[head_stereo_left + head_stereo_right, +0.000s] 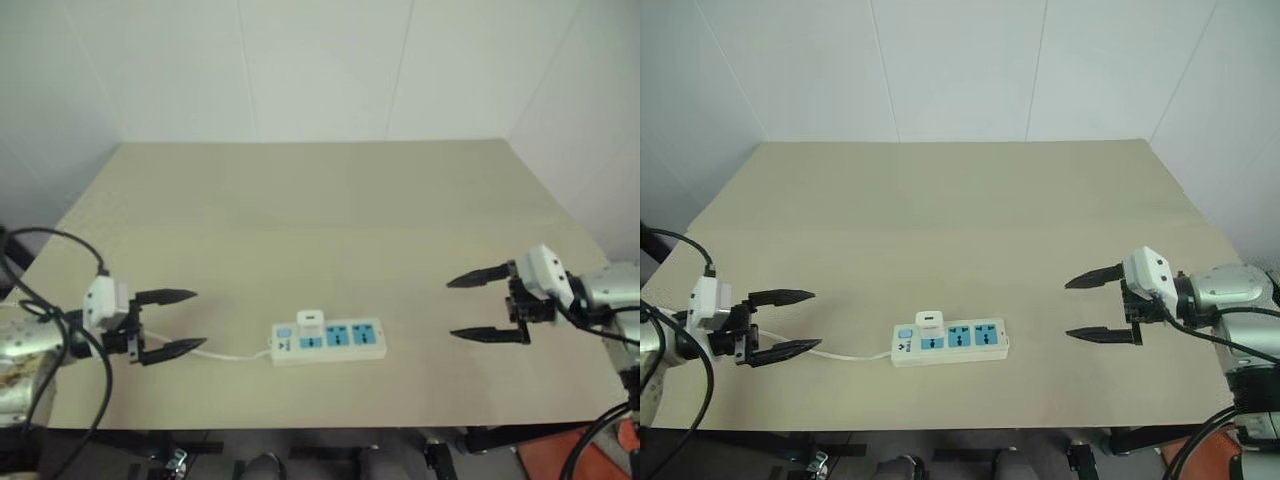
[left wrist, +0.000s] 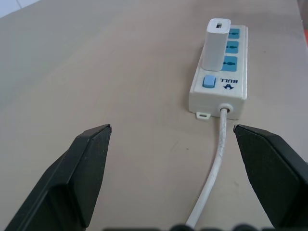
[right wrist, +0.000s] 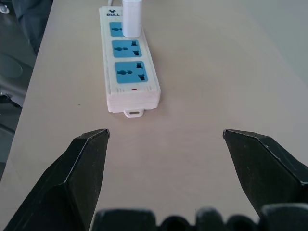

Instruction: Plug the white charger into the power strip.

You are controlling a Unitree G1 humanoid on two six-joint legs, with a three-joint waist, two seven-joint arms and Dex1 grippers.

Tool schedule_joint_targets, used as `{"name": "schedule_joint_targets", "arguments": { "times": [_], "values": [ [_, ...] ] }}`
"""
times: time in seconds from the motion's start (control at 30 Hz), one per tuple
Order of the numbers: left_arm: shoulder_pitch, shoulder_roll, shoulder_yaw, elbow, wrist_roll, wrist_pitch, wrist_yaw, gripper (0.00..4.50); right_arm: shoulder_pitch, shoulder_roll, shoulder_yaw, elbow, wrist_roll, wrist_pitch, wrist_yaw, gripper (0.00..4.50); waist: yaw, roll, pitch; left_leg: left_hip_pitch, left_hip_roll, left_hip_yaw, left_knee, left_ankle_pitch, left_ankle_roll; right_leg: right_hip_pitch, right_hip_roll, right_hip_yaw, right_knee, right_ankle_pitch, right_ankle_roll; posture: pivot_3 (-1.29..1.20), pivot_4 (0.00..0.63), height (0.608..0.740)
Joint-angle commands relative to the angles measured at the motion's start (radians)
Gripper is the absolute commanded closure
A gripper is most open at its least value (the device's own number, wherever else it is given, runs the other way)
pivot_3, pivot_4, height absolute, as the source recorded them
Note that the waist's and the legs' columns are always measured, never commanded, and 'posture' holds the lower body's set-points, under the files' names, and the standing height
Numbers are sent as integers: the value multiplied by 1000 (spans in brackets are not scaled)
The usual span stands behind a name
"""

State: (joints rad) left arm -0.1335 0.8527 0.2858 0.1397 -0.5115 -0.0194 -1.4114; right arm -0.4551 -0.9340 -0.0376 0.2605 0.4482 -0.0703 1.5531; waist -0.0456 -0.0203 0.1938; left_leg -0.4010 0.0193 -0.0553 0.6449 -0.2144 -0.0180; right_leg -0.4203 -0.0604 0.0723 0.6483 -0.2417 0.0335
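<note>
White charger [image 1: 310, 320] stands upright in power strip [image 1: 355, 340], lower centre of frame, in socket nearest switch end; two blue sockets beside it free. Cord [image 1: 232, 354] trails toward lower left. Left gripper [image 1: 180, 322] at lower left, fingers spread wide, holding nothing, apart from strip. Right gripper [image 1: 476, 307] at right of frame, likewise spread and empty, well apart. Judgement: plugging step looks done. Next move calls only for keeping arms clear, not nudging strip.
</note>
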Motion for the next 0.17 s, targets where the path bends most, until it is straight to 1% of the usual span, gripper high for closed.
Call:
{"name": "schedule_joint_targets", "arguments": {
  "times": [0.03,0.17],
  "values": [
    [3,-31,-4,-42,-12,-23,11,58,10,20,-26,-63,35,19,4,0,0,0,0,0,0,0,0,0,0,0,0,0,0,0,0,0,150,740],
    [-12,-89,-27,-51,-9,-39,26,58,15,74,-12,-113,42,45,-17,0,0,0,0,1,0,0,0,0,0,1,0,0,1,0,0,0,150,740]
  ]
}}
